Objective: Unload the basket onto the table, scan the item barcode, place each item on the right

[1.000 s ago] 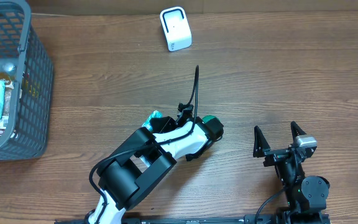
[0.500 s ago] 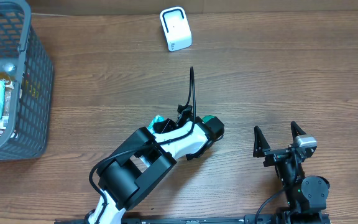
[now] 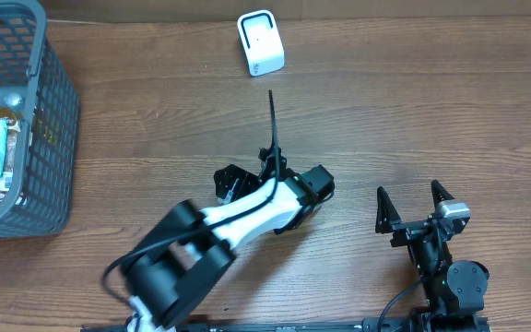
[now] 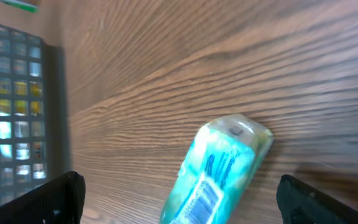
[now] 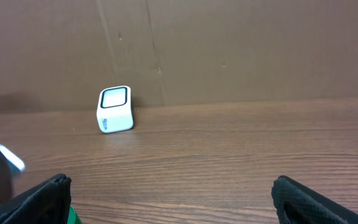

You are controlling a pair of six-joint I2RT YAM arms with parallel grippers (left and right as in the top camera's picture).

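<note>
The left gripper (image 4: 180,198) has its two fingers wide apart, and a blue-green packet (image 4: 224,160) lies flat on the wooden table (image 3: 431,92) between them. Neither finger touches the packet. On the end of the packet closer to the wrist camera there is a white label with a barcode (image 4: 204,199), facing up, but it is blurred. In the overhead view the left arm covers the packet, so only the left gripper (image 3: 275,181) shows there, well apart from the white scanner (image 3: 260,42), on the side of the scanner that is toward the robot. The right gripper (image 3: 411,205) is empty with its fingers also spread apart, and it rests well apart from the scanner, toward the robot and to the right of it. From the right wrist camera the scanner (image 5: 114,109) stands upright close to the back wall. A grey basket (image 3: 52,138) holding some packets stands far to the left of the scanner.
</note>
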